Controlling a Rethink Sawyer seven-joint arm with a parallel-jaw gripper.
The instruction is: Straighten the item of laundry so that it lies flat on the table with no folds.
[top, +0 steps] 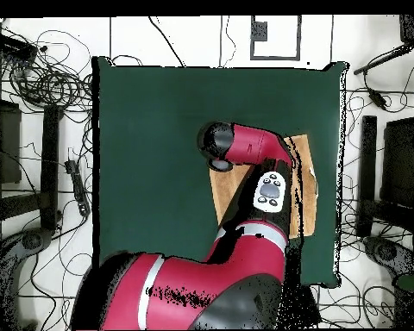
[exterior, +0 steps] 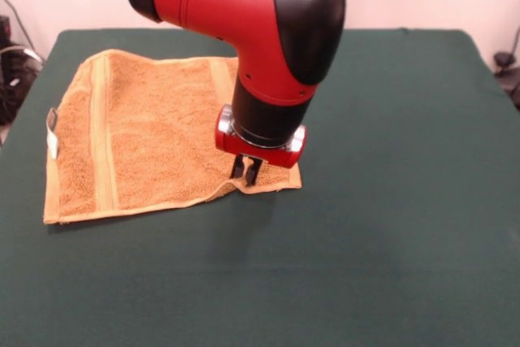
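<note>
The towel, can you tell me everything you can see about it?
The towel is orange-yellow, squarish and fluffy like terry, with flat woven bands near its edges and a small white tag on one side. It lies spread on the dark green table, mostly flat, though the edge by one corner lifts in a small wrinkle. The gripper is down at that corner, its dark fingers close together on or just above the cloth.

Many black cables (top: 51, 82) lie tangled on the white floor (top: 176, 39) around the table. A dark square frame (top: 275, 36) marks the floor at the overhead view's top.
</note>
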